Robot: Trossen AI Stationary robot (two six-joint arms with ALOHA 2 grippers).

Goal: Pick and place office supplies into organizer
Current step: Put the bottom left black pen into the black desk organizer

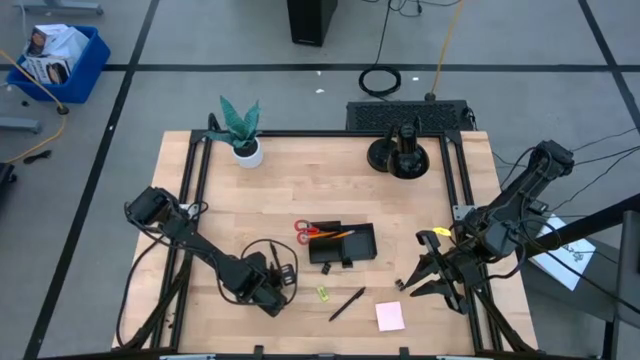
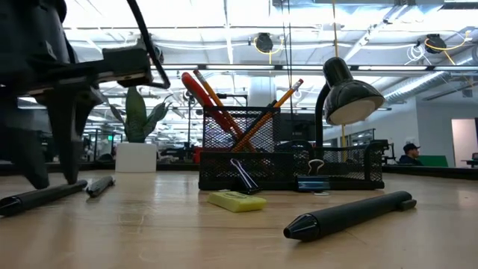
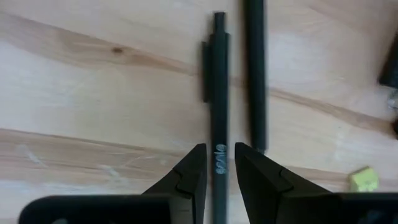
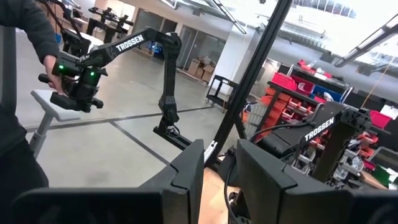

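Left wrist view shows my left gripper (image 3: 216, 167) low over the wood with its two dark fingers set narrowly on either side of a slim black pen (image 3: 217, 106); whether the pads actually press it I cannot tell. That pen has a clip along one side and pale lettering near the fingertips, and a second black pen (image 3: 254, 74) lies just beside it, parallel. A yellow-green piece (image 3: 363, 179) sits off near the frame's edge. From above, the organizer (image 1: 342, 244) is a low black mesh tray near the middle of the table (image 1: 300, 180), already holding the red-handled scissors (image 1: 304, 230) and orange pencils (image 1: 335, 235) at its left end, leaning upright in the low view. Black clips (image 1: 327, 267) lie just in front of it, another black pen (image 1: 347, 303) lies further toward the front edge, and the pink sticky-note pad (image 1: 390, 316) is near that pen. My right gripper (image 1: 432, 272) hangs at the table's right edge, its jaws partly apart on nothing I can see. A potted plant (image 1: 243, 130) and a round black stand (image 1: 400, 155) occupy the back of the light wooden top. Beyond is an open workshop, where a person's hand (image 4: 51, 70) holds a device on another arm.
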